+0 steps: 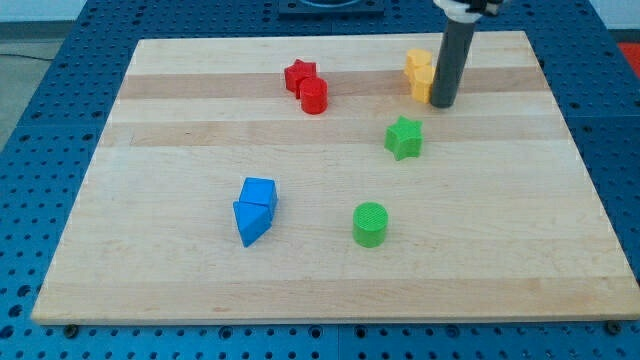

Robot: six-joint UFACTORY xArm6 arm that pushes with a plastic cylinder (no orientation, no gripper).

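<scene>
My tip (443, 103) rests on the board at the view's upper right, touching the right side of a yellow block (422, 90). That block sits pressed against a second yellow block (416, 63) just above it. A green star (404, 137) lies below and a little left of the tip. A red star (299, 74) and a red cylinder (314, 96) sit together at the top middle. A green cylinder (369, 223) stands lower down in the middle. A blue cube (260, 193) and a blue triangular block (247, 221) touch each other at the lower left.
The blocks lie on a pale wooden board (160, 270), which sits on a blue perforated table (30, 150). The rod runs up out of the view's top edge.
</scene>
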